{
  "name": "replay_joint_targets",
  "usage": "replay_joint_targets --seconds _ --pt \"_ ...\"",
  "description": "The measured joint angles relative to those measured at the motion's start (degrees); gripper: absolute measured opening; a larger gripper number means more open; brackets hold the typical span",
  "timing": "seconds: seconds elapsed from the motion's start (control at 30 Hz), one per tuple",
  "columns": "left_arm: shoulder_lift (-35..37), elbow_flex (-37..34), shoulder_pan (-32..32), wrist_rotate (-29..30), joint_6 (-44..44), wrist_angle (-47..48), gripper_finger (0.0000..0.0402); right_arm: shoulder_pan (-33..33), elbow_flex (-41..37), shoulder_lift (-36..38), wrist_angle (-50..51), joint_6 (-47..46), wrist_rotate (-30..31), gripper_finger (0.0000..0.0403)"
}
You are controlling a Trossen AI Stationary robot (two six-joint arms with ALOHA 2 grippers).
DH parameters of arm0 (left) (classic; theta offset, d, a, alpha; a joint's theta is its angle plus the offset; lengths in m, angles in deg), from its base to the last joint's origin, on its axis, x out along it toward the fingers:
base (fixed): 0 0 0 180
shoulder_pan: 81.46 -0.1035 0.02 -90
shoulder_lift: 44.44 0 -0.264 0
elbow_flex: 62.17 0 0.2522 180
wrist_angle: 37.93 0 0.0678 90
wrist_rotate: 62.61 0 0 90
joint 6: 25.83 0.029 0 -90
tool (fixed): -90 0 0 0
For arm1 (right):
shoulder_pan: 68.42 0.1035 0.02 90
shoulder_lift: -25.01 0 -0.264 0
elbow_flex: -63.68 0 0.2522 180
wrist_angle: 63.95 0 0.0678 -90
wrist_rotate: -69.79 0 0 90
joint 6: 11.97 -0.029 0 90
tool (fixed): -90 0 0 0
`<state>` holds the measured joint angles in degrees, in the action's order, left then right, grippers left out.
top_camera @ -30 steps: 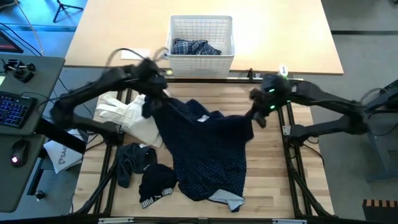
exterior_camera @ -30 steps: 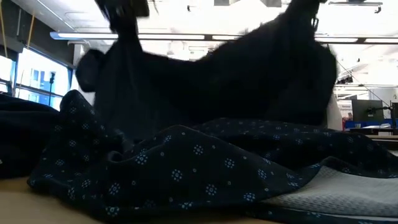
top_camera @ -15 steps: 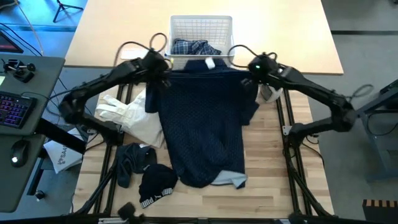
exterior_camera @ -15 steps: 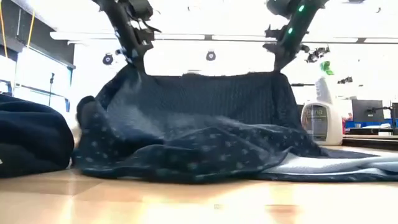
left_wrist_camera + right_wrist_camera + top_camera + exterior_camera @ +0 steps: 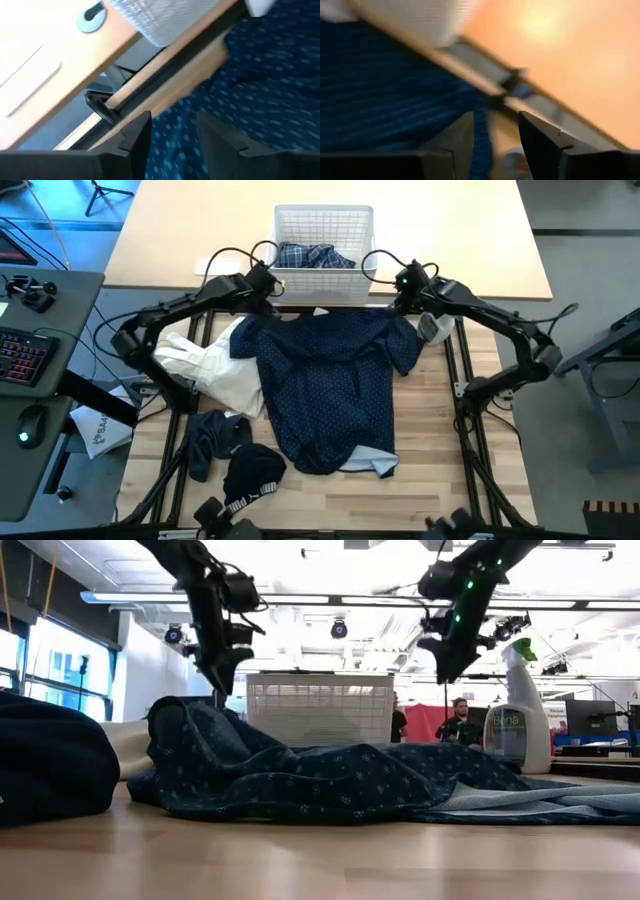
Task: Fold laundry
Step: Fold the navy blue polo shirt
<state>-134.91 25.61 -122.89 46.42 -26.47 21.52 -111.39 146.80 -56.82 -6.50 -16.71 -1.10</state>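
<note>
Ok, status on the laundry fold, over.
Left gripper and right gripper open, empty, above table. Navy shirt lying spread flat. Nothing in the way.

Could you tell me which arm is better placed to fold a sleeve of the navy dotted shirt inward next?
Probably right. The right pincer hangs open above the navy shirt's splayed right sleeve, on bare table. The left pincer, also open, has that side's shoulder bunched against the cream garment.

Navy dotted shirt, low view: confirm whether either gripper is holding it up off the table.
No: the navy dotted shirt lies slumped on the table, with the left gripper and right gripper hanging above it, jaws empty.
</note>
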Motion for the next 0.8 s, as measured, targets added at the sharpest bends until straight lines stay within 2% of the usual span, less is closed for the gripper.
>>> replay_joint_targets --seconds 0.1,0.23,0.27,0.33,0.53,0.67,0.73,0.8 --pt "4.1 0.03 1.39 -4.85 1.32 2.3 0.0159 2.33 -0.01 2.45 2.59 1.43 -14.63 0.0163" --pt "10.69 0.07 5.14 -12.98 -0.01 4.02 0.0159 8.87 -4.04 6.36 2.7 5.26 -38.42 0.0164" --pt "12.26 0.07 6.31 -14.74 -0.91 4.31 0.0158 11.14 -5.95 7.36 2.16 6.31 -42.99 0.0164" --pt "15.1 0.07 9.12 -17.59 -3.19 4.68 0.0156 16.05 -10.16 9.23 1.44 7.16 -48.47 0.0165" --pt "20.68 0.12 19.42 -18.21 -12.27 8.7 0.0152 32.81 -21.86 11.88 -1.87 1.65 -52.35 0.0165" --pt "21.17 -0.04 26.75 -15.19 -20.16 14.24 0.0152 44.97 -28.83 11.57 -13.4 -2.94 -52.16 0.0165" --pt "20.88 -0.07 30.52 -13.52 -22.62 17.22 0.0151 50.61 -31.62 11.21 -21.72 -7.55 -49.91 0.0165" --pt "20.54 -0.07 34.48 -11.88 -24.65 19.82 0.0151 55.7 -33.07 10.39 -27.87 -13.56 -43.6 0.0165"
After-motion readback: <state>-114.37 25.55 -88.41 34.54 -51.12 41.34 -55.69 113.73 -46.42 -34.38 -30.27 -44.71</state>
